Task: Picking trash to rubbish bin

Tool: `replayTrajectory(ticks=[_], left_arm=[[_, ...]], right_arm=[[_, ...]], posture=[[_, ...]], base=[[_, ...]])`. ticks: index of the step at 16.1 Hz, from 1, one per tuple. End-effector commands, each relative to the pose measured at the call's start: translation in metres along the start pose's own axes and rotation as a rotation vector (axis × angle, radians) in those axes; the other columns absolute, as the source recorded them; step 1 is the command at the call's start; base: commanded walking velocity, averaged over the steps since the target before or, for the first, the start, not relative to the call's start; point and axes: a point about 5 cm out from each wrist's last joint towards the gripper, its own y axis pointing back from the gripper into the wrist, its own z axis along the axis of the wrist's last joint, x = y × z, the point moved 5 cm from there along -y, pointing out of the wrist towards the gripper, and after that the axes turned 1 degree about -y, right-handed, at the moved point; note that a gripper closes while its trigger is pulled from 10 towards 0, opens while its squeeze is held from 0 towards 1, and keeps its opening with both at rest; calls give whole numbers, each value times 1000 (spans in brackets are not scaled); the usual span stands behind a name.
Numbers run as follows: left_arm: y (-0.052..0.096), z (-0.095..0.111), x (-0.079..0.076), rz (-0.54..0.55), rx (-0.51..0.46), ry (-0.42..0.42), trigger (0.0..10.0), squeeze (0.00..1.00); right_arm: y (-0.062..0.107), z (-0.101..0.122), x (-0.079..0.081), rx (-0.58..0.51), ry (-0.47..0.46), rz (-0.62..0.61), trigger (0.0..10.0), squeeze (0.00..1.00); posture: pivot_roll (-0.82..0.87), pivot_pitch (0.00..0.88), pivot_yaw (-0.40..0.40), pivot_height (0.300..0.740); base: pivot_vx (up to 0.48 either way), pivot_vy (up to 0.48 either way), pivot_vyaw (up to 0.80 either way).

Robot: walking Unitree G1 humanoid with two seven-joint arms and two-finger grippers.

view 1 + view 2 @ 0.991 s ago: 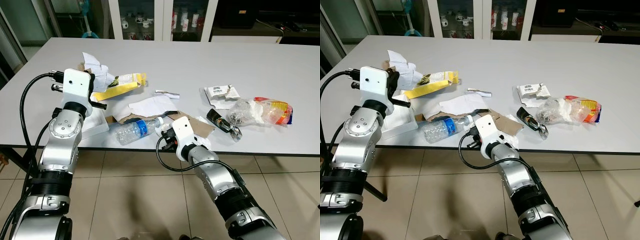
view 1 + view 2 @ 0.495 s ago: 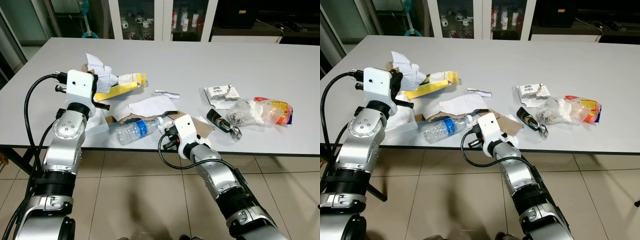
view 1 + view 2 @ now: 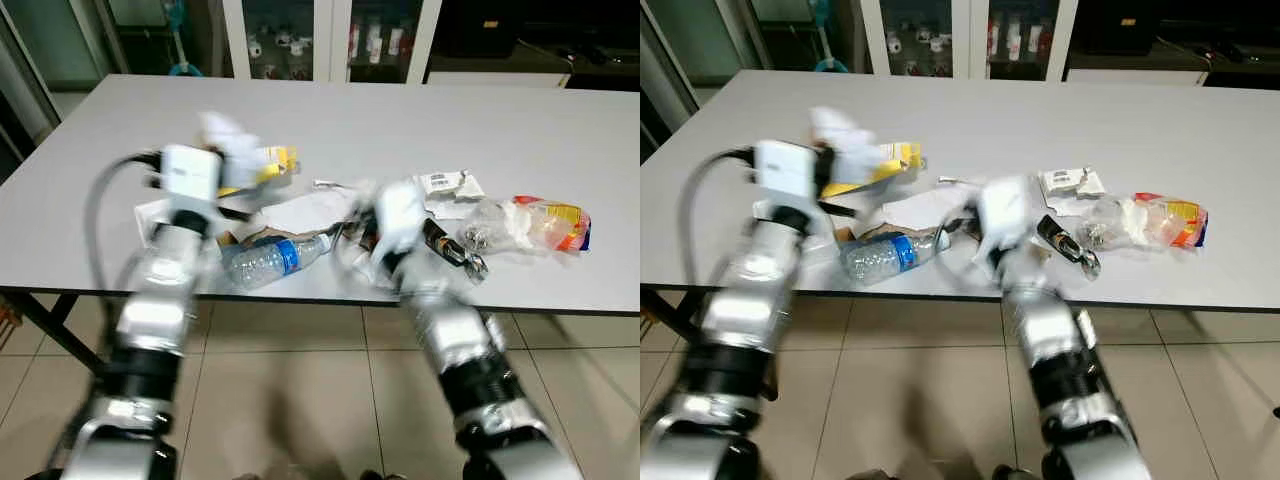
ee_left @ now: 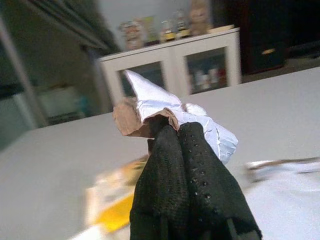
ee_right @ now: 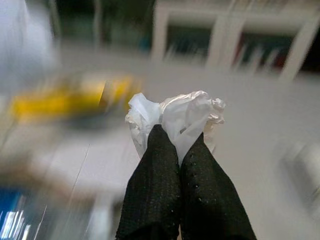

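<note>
Both arms are blurred with motion over the grey table [image 3: 400, 110]. My left gripper [image 4: 176, 131] is shut on a crumpled white paper with a brown cardboard scrap [image 4: 167, 107], held above the table near the yellow packet [image 3: 268, 163]. My right gripper [image 5: 178, 136] is shut on a crumpled white wad [image 5: 186, 111], with its wrist [image 3: 395, 212] over the table's middle front. A clear water bottle with a blue label [image 3: 268, 261] lies on its side between the two arms.
A white paper sheet [image 3: 300, 210], a white labelled packet [image 3: 445, 184], a black object [image 3: 446, 246], a clear plastic bag [image 3: 490, 224] and an orange snack packet [image 3: 556, 222] lie on the table. Glass-door cabinets [image 3: 300, 35] stand behind. Tiled floor [image 3: 300, 400] lies below.
Both arms swung fast. The right wrist rose from the table's front edge to over the table. The left gripper carried its paper towards the middle.
</note>
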Motion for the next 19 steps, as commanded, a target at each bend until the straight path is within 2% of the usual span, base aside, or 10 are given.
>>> replayTrajectory(ticks=[1,4,5,7,8,10,13,14,16,19], left_arm=[[2,3,-11,-31,-18,13,10000,0],[7,7,-42,-86,-54,55,10000,0],[8,8,-48,-82,-69,65,10000,0],[16,1,-46,-38,-66,79,10000,0],[21,-8,-44,-20,-44,66,10000,0],[23,-15,-45,-43,-31,-19,10000,0],[15,-16,-48,-62,-13,-1,10000,0],[18,-25,-51,-59,6,18,10000,0],[22,-27,-56,-64,6,39,10000,0],[21,-31,-58,-59,17,52,10000,0]], right_arm=[[-1,25,-8,-103,6,-36,10000,0],[7,47,-32,-215,-40,-144,10000,0],[15,46,-50,-232,-81,-223,10000,0],[35,31,-81,-221,-135,-360,10000,0],[44,19,-85,-192,-115,-370,10000,0],[53,3,-84,-147,-108,-367,10000,0],[51,0,-80,-138,-121,-361,10000,0],[51,-4,-80,-132,-135,-378,10000,0],[51,1,-75,-149,-151,-373,10000,0],[52,-11,-73,-110,-151,-375,10000,0]], posture=[[28,0,27,740],[15,0,27,740],[16,0,23,740],[13,0,23,740],[7,0,24,740],[9,0,18,740],[17,0,9,740],[11,0,14,740],[0,0,22,740],[4,0,18,740]], base=[[0,0,0],[0,0,0],[0,0,0],[0,0,0],[0,0,0],[0,0,0],[0,0,0],[0,0,0],[0,0,0],[0,0,0]])
